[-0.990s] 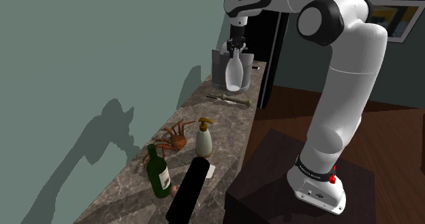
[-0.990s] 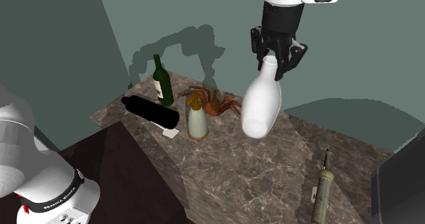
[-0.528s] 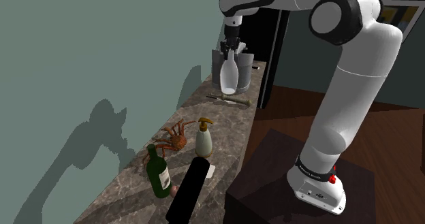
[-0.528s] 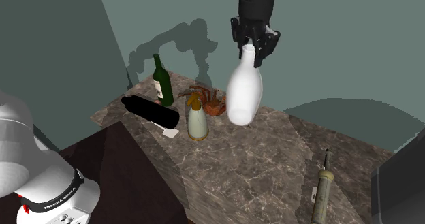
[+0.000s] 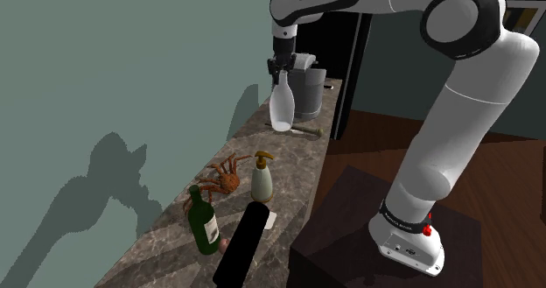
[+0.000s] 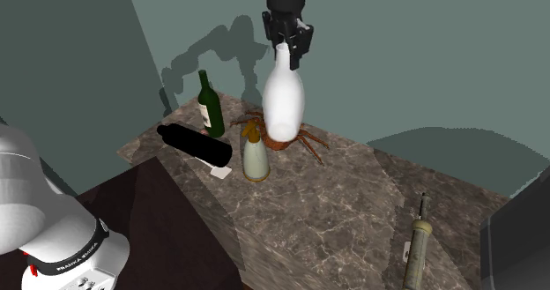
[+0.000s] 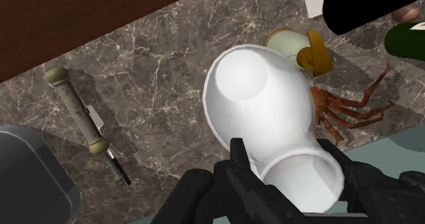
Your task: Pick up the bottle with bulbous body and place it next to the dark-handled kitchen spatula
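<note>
In the shoulder view the gripper point(image 5: 282, 67) clamps the white bottle point(image 5: 281, 111) by its neck above the counter point(image 5: 293, 162); the second exterior view puts it near the crab point(image 6: 310, 141), well apart from the spatula point(image 6: 416, 244); the wrist view suggests the heavy body could swing and slip.

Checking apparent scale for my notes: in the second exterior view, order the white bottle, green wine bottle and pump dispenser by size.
1. white bottle, clearly largest, though held aloft, so nearness may inflate it.
2. green wine bottle and pump dispenser: look alike, not ranked.
</note>
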